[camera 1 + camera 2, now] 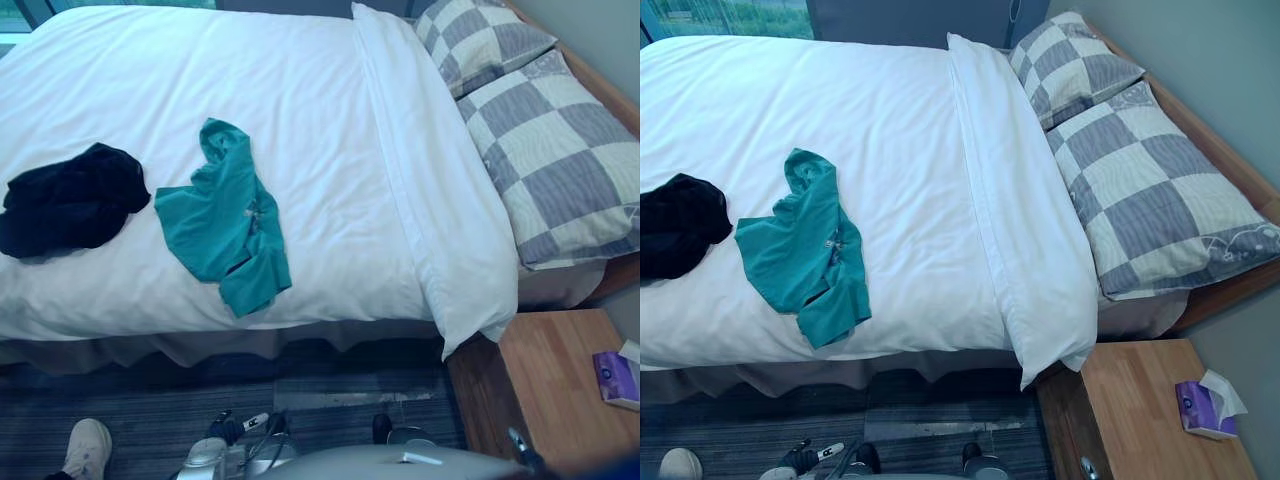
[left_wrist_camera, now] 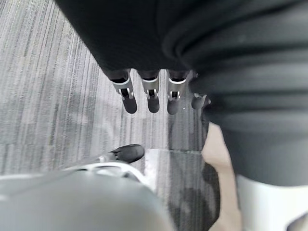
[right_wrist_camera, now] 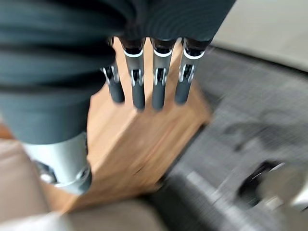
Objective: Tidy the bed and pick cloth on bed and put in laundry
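White bed [image 1: 300, 100]. On the bed, teal shirt [image 1: 228, 215] and black garment [image 1: 70, 200]. At the bed's head, grey-and-cream checked pillows [image 1: 1150, 190]. Beside the bed, brown nightstand [image 1: 1130, 410], purple tissue box [image 1: 1200, 405], grey striped carpet [image 1: 150, 400].

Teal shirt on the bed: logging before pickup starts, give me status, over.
Left robot hand open, above the carpet. Right robot hand open, above the nightstand. Teal shirt and black cloth lie side by side on the duvet. Nothing covers either.

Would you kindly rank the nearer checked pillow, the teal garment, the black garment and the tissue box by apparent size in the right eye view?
1. nearer checked pillow
2. teal garment
3. black garment, partly cut off by the view's edge
4. tissue box
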